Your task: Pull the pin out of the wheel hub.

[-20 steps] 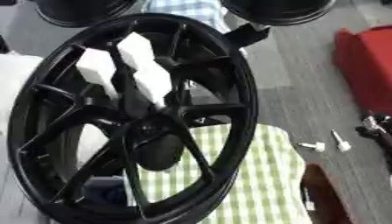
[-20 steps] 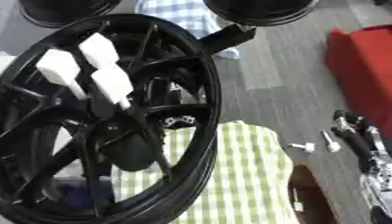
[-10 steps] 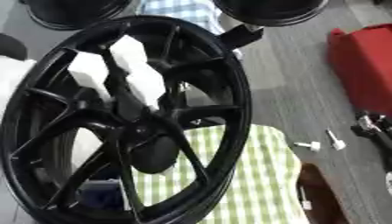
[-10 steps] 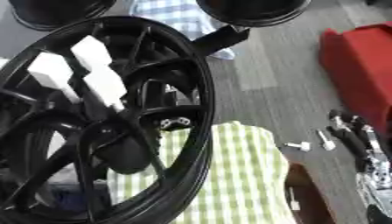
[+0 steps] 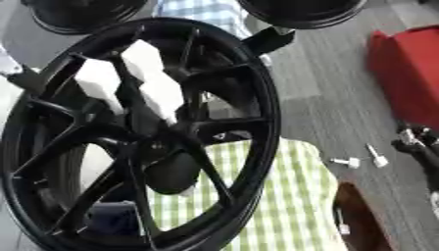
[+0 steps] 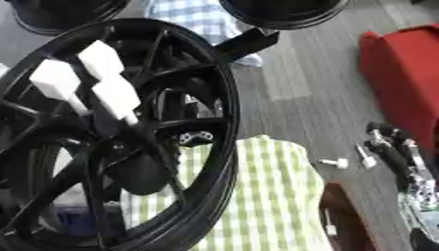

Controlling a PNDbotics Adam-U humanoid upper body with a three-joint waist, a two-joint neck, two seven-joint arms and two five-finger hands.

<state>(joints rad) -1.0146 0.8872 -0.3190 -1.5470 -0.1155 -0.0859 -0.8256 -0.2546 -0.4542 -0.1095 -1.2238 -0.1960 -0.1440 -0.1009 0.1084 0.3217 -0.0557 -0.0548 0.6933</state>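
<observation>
- Left eye view: the black wheel (image 5: 141, 142) lay face up, slightly tilted, and filled the left and middle of the frame. Its hub (image 5: 171, 171) was low in the middle, in front of a green checked cloth (image 5: 283, 196).
- 3 white blocks (image 5: 141, 61) sat among the spokes in the upper left. I could not tell whether any of them was the pin.
- 2 small white pieces (image 5: 347, 162) lay on the grey floor right of the wheel, apart from it. A red object (image 5: 411, 73) took the upper right.
- The right hand (image 5: 420, 144) showed only as a dark shape at the right edge, well clear of the wheel. I could not tell how its fingers were set. The left hand just showed at the upper left edge in this view.
- Right eye view: the right hand (image 6: 399, 159) showed more fully, black and silver, down the right edge and just beside the white pieces (image 6: 365, 158). It touched nothing I could see, and its fingers were too unclear to call.
- A small dark fitting with pale dots (image 6: 195, 137) showed through a gap between the spokes, right of the hub (image 6: 137, 171). It was possibly the pin's seat, but that was not sure.
- Judgement: the wheel looked heavy and stiff, and lying face up it might shift or tilt if tugged sideways. The pin was probably light, rigid and smooth. It would be best pinched at its exposed end and drawn straight along its own line.
</observation>
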